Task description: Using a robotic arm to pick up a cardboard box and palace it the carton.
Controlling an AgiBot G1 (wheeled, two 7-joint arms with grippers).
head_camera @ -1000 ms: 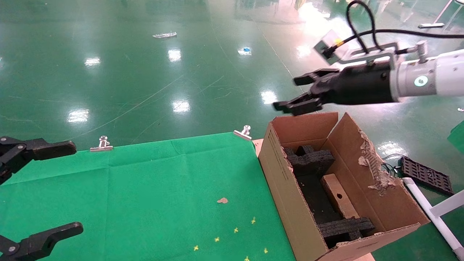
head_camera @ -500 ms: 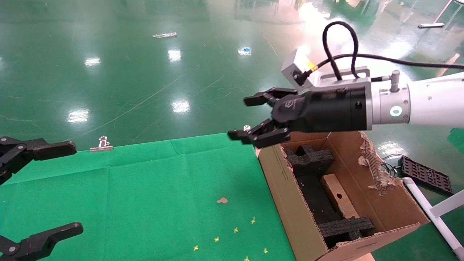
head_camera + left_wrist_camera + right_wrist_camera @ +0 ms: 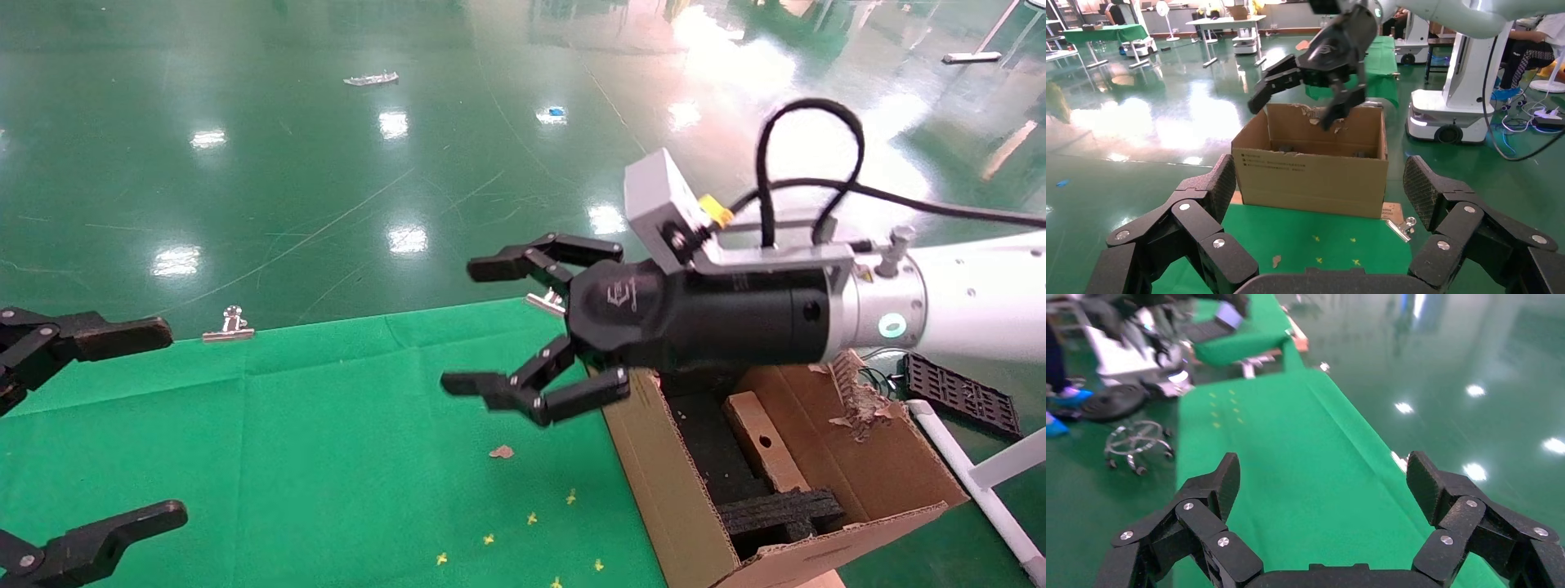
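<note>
Right tool (image 3: pixel 507 335) empty over green tabletop (image 3: pixel 327 441)
Its fingers spread wide beside the carton (image 3: pixel 662 482); cardboard box (image 3: pixel 764 445) lies inside.

I see a glossy dark-green floor (image 3: pixel 327 163) scattered with bright light reflections, and a green felt-like table cloth (image 3: pixel 327 441) pinned at its far edge with silver binder clips (image 3: pixel 230 324). The left wrist view shows white-legged tables (image 3: pixel 1223 24), a standing fan (image 3: pixel 1162 11) and another green-draped table (image 3: pixel 1104 32) beyond.

A green-clothed table (image 3: pixel 327 425) bears the carton (image 3: pixel 654 482), a brown scrap (image 3: pixel 501 452) and yellow crosses (image 3: pixel 531 518).
</note>
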